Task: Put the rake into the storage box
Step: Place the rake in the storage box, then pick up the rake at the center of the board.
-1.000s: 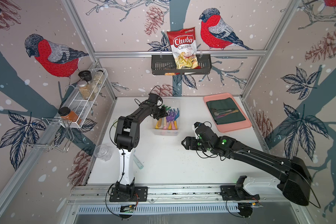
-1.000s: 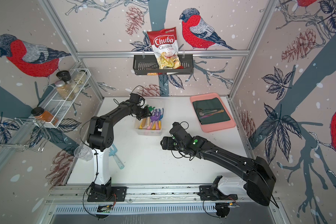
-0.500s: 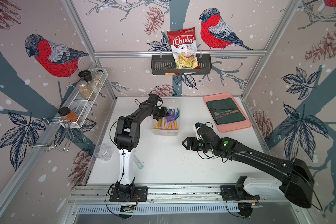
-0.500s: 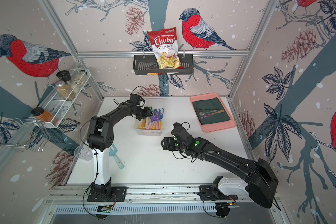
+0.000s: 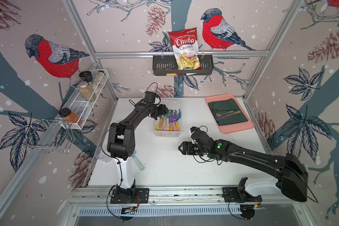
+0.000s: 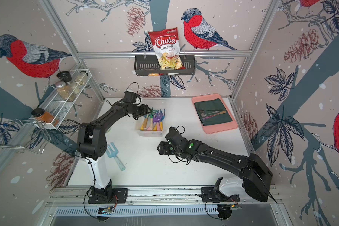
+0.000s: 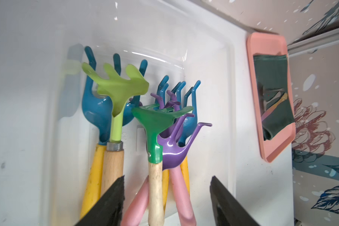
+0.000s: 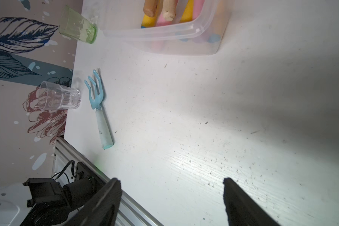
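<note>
One rake in the box, claw open above its handle

I take the green-headed rake point(image 7: 155, 125) with the pale wooden handle to be the task's rake. It lies inside the storage box point(image 5: 165, 134), on top of the other garden tools packed there. The left claw point(image 7: 166, 179) hangs over the box with its jaws apart. The handle lies below the fingers point(image 7: 110, 195), clear of both, so nothing is gripped. The right claw point(image 8: 171, 182) is open and empty too, over bare counter point(image 8: 184, 117) outside the box's handle end.

What worries me is the way out. With the fingers above the handle, only a dip back down as I lift could catch the wood and drag the rake up or over the box's rim. The rake also rests on a pile rather than on the box floor, with its head propped on a purple rake point(image 7: 170, 152), so a nudge could roll or slide it. The box looks light, and a bump on its wall may shove the whole lot.

The rake's long axis runs along the box's length, roughly in line with the other handles. Its head points to the box end where all the heads sit, tines turned down into the pile as far as I can tell. The butt reaches toward the opposite end.
</note>
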You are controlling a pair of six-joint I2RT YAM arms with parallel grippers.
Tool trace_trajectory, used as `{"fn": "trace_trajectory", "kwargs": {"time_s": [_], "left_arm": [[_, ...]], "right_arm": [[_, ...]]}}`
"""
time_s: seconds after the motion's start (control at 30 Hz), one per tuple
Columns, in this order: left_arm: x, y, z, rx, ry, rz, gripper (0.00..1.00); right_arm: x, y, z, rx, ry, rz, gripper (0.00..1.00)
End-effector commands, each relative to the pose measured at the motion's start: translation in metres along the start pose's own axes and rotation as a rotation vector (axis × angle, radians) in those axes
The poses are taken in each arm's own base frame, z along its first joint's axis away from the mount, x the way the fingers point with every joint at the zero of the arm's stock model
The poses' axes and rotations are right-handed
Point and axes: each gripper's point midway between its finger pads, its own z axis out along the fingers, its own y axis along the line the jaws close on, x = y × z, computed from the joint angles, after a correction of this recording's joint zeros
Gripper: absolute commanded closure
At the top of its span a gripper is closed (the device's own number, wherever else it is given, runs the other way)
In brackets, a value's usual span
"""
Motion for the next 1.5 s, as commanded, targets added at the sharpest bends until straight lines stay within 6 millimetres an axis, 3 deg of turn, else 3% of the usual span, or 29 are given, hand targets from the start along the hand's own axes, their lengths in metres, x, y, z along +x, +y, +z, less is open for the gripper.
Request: {"fn": "trace_trajectory", "kwargs": {"time_s": [0.0,0.17,0.27,0.43,0.6,0.93,1.23,1.37,1.47], "left_arm": [[-0.015,-0.004,-0.041,0.032,-0.069,0.000,0.29],[-0.020,0.023,-0.105,0.052,-0.100,-0.052,0.27],[-0.012,0.044,-0.128,0.022,-0.099,-0.071,0.26],[0.002,0.065,-0.149,0.021,-0.119,-0.102,0.25],[0.013,0.083,-0.158,0.030,-0.134,-0.136,0.25],[0.024,0.093,-0.161,0.054,-0.145,-0.159,0.24],[0.025,0.092,-0.157,0.082,-0.147,-0.166,0.24],[0.024,0.089,-0.158,0.104,-0.155,-0.171,0.24],[0.025,0.078,-0.156,0.172,-0.161,-0.180,0.25]], "right_arm": [[0.003,0.025,0.015,-0.007,0.003,-0.037,0.16],[0.027,0.080,0.065,0.008,0.091,-0.185,0.17],[0.038,0.108,0.100,0.063,0.135,-0.297,0.18],[0.061,0.147,0.145,0.105,0.194,-0.450,0.19],[0.082,0.164,0.177,0.109,0.252,-0.525,0.23],[0.100,0.147,0.208,0.174,0.313,-0.559,0.44],[0.104,0.118,0.211,0.274,0.344,-0.563,0.74],[0.095,0.118,0.200,0.282,0.326,-0.556,0.82],[0.077,0.115,0.177,0.291,0.279,-0.525,0.83]]}}
